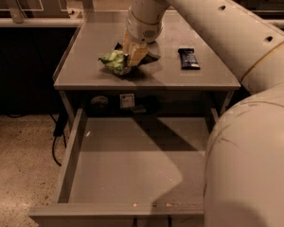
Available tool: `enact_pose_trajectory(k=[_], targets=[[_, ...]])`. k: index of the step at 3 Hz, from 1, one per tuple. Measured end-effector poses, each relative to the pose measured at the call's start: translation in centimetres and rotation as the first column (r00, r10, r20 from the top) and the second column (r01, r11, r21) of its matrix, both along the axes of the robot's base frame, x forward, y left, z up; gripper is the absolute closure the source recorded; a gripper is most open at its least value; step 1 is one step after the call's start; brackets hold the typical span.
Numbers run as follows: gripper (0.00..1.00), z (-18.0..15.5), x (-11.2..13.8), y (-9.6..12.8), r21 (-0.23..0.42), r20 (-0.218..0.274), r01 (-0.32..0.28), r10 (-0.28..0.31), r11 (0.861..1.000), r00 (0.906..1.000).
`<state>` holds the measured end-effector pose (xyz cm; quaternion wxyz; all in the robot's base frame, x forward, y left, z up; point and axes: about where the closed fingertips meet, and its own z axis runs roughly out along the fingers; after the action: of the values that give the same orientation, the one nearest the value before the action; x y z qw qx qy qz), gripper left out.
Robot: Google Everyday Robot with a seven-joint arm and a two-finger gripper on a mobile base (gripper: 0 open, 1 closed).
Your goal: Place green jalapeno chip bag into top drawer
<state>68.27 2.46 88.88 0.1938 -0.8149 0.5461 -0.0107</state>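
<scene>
Nearest, at the lower right, the robot's pale body point(251, 169) fills the corner and covers the right end of the drawer point(72, 157). The drawer stands pulled out toward the camera below the counter point(92, 37). It is wide, shallow and grey, with low sides. Its flat bottom holds only a few small specks near the front edge, and the arm's shadow lies across its middle. To the left of it a black cable point(54, 143) hangs down to the speckled floor point(19, 174). Just under the counter's front edge a small white label point(127, 100) sits in the dark recess. On the counter, left of centre and close to the front edge, lies the bag point(112, 61), crumpled and light green, not in the drawer. The claw point(134, 56) comes down from above and touches the bag's middle. Whether it is wide, narrow or gripping the bag cannot be told. A dark bar wrapper point(188, 58) lies well apart to the right, flat on the counter. The arm point(217, 27) rises from the claw and sweeps back to the right, toward the body.
</scene>
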Motion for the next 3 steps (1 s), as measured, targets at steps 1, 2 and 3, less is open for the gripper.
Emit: enact_pose_trajectory(k=[1, 2, 3], targets=[[0.87, 0.00, 0.00, 0.00, 0.000, 0.000, 0.000, 0.000, 1.000, 1.0000], [1.00, -0.01, 0.00, 0.01, 0.000, 0.000, 0.000, 0.000, 1.000, 1.0000], [1.00, 0.02, 0.00, 0.00, 0.000, 0.001, 0.000, 0.000, 1.000, 1.0000]])
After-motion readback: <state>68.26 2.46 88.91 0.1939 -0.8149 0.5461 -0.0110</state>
